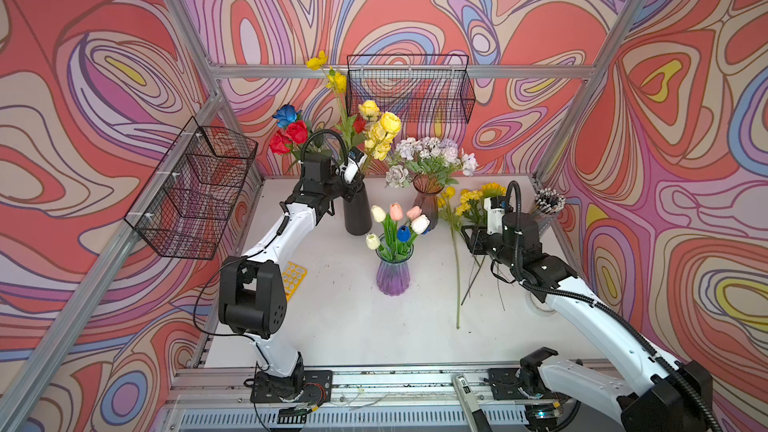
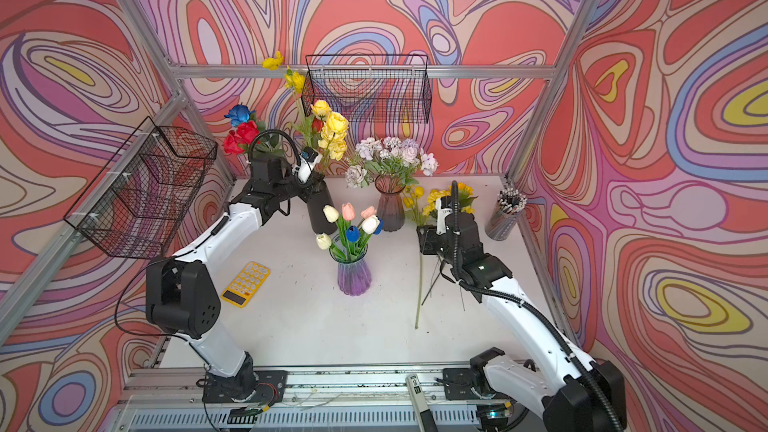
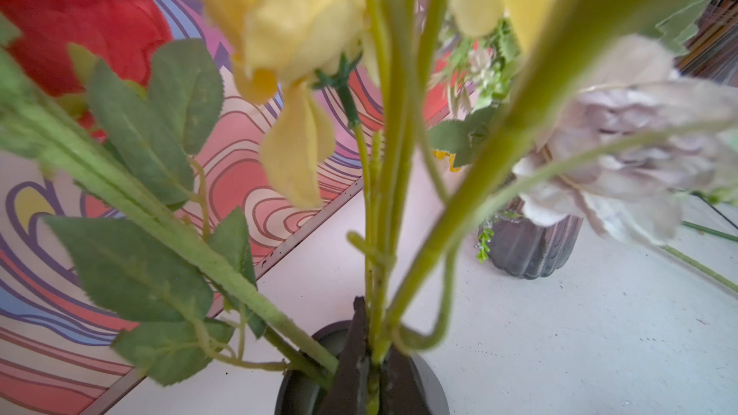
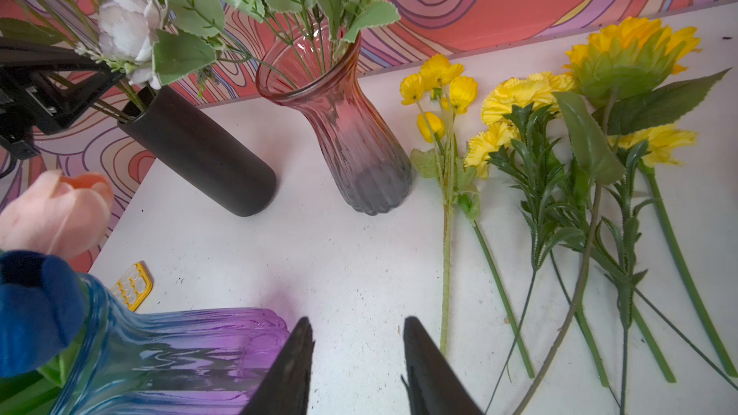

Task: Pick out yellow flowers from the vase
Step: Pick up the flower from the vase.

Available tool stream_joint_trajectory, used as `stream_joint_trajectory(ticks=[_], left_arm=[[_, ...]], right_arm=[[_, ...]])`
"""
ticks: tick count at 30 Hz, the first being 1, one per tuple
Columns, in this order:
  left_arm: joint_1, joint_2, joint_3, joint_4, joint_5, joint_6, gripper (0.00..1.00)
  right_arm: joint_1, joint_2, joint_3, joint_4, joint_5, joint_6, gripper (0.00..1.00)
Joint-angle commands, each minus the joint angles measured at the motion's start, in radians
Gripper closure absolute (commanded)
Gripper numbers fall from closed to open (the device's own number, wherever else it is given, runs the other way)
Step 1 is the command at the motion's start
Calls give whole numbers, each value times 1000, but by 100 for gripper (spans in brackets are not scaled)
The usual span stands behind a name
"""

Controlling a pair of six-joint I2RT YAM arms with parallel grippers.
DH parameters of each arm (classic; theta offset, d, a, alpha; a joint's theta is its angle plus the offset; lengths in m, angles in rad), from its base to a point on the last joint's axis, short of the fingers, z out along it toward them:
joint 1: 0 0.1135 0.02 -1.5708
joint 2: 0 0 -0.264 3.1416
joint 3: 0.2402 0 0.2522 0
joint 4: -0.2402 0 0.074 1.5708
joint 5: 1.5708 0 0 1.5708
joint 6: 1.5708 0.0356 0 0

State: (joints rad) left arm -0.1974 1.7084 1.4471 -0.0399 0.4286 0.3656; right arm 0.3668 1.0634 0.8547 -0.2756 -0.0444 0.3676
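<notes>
White tabletop (image 1: 340,317): some yellow flowers (image 4: 519,97) out; left gripper (image 3: 373,353) pinches yellow-bloom stem (image 3: 379,233) in black vase (image 1: 357,209); right gripper (image 4: 357,361) parted, empty.

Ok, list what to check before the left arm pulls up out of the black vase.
1. Left gripper shut on the yellow-flower stems at the vase mouth: ok.
2. Only yellow stems in the grip: cannot tell; the red rose's leafy stem runs close beside the gripper.
3. Black vase standing upright: ok.
4. Headroom for the lift: cannot tell; the tallest yellow blossoms show right next to the wire basket.
5. Right gripper open, empty, away from the black vase: ok.
6. Set-down area: picked yellow flowers already lie on the table, bare surface nearby: ok.
</notes>
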Motion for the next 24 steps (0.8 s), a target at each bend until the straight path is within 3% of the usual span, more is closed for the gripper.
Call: stream_joint_trajectory(ticks=[1,24], left_arm=[[-5,-63,42,-2,1,-8,97],[-4,-197,96,-67,16,-16,99]], right_arm=[[-3,-23,8,13,-5,5,61],[-3,-36,-5,31,-31,29,60]])
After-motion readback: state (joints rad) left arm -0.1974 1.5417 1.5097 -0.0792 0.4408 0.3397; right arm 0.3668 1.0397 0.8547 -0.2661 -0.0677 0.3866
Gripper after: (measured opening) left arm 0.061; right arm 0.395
